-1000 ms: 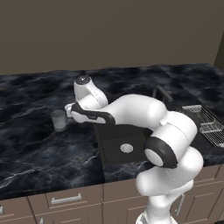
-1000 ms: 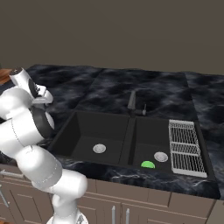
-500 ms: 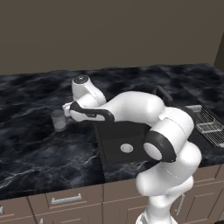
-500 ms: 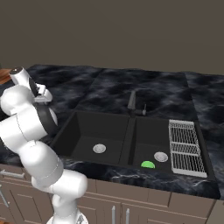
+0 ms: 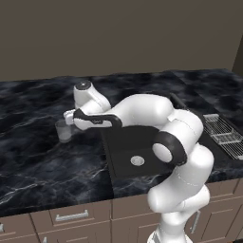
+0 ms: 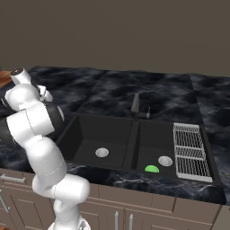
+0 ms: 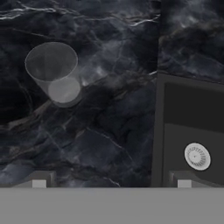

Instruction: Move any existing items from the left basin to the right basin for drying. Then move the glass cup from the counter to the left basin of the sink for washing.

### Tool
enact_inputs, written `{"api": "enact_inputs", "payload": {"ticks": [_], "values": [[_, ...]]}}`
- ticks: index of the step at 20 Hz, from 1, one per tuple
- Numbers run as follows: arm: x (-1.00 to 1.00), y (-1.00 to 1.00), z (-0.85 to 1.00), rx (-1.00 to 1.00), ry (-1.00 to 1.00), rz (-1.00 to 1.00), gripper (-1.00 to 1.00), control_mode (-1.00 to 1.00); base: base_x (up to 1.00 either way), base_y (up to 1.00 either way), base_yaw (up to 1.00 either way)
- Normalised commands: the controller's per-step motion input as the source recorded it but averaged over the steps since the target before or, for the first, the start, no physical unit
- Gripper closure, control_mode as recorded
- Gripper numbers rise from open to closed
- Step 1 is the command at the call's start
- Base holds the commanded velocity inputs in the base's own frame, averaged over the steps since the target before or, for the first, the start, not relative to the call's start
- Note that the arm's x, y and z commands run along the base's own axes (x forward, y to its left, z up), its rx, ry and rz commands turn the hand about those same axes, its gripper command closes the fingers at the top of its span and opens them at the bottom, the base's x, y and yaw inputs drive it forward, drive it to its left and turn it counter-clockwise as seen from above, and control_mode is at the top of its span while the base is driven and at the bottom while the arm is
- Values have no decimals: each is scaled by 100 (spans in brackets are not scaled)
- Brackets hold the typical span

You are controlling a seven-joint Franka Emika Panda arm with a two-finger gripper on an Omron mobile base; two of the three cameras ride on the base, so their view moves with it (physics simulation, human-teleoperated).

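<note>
Hovering wide open above the counter [image 7: 109, 131], the tool [image 7: 111, 183] sits right of the glass cup [image 7: 54, 74]. Descending off-centre could tip it over.

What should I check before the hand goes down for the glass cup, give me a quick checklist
1. Green item lies in the right basin, beside the wire rack: ok.
2. Left basin holds nothing but its drain: ok.
3. Glass cup stands upright on the counter, beside the sink: ok.
4. Hand open, nothing between its fingertips: ok.
5. Hand centred over the cup: not ok, the cup sits off to one side in the hand view.
6. Counter around the cup free of other things: ok.
</note>
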Motion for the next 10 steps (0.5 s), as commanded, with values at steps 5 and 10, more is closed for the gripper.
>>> {"api": "enact_inputs", "payload": {"ticks": [5,10], "values": [[25,16,-4,0,2,0,-100,-100,0,0,0],[17,10,-13,0,0,0,-100,-100,0,0,0]]}}
